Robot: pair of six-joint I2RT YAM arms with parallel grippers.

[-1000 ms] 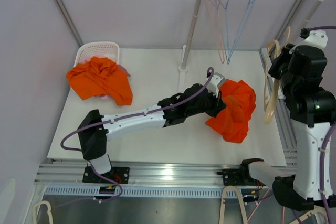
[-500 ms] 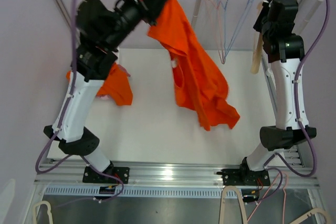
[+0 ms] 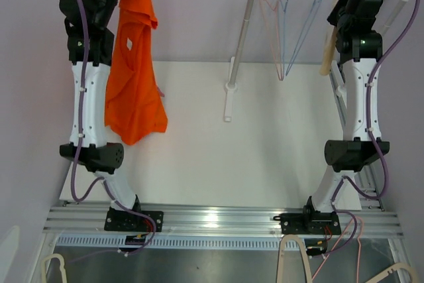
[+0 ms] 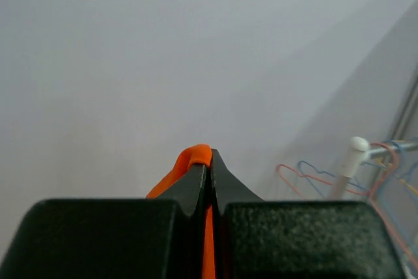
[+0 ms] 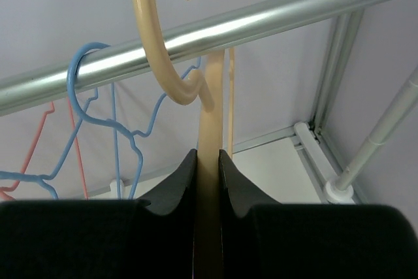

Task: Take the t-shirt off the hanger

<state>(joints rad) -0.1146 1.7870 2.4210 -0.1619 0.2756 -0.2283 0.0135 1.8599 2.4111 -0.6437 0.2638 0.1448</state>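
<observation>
Crops the top of the t-shirt [image 3: 132,64] at the overhead view's upper edge; shows most of its cloth beside the left arm.

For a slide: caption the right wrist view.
Right gripper shut on cream hanger, hook against the metal rail, blue hanger alongside.

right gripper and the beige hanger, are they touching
Touching. Right wrist view shows the right gripper shut on the beige hanger, jaws pressed against its neck.

Rail [image 5: 261,14] w/ maybe 3 wire hangers [image 5: 70,82], table [image 3: 265,150].
</observation>
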